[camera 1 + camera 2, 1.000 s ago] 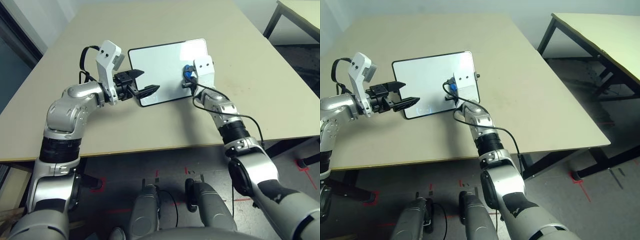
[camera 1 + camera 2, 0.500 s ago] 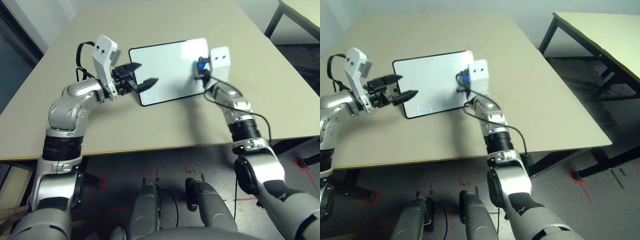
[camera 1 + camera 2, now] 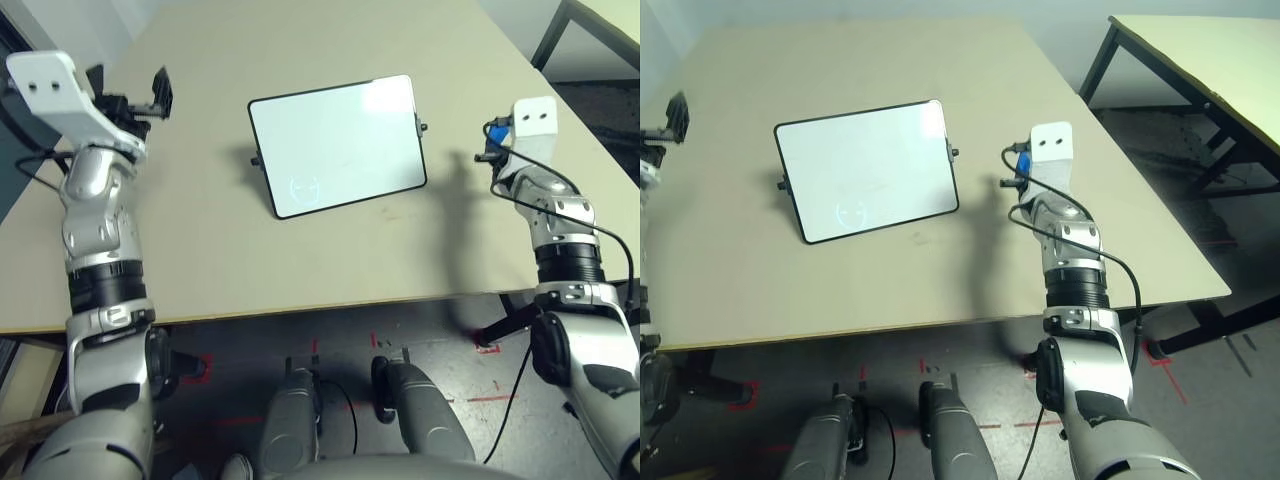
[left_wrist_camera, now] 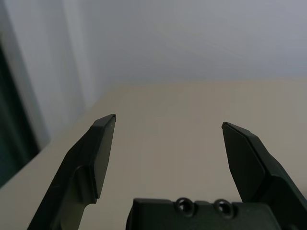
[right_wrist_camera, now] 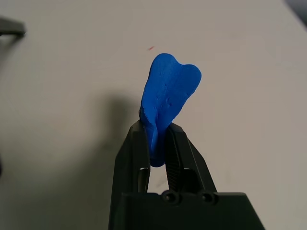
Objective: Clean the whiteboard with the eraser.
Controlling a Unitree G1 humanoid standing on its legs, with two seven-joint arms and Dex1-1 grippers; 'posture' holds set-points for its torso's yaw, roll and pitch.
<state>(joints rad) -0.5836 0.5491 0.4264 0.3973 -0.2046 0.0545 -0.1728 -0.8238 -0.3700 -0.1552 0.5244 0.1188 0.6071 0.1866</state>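
Right claw point(image 5: 156, 127) clamped on eraser point(image 5: 168, 88), beside whiteboard point(image 3: 338, 148); left claw point(image 4: 169, 120) wide, empty

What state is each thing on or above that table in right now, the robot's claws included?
Left gripper: open, nothing between its fingers.
Right gripper: shut on the eraser, off to the right of the board.
Eraser: held, pinched between two fingertips.
Whiteboard: lying on the table, faint reflection near one corner, no marks left.
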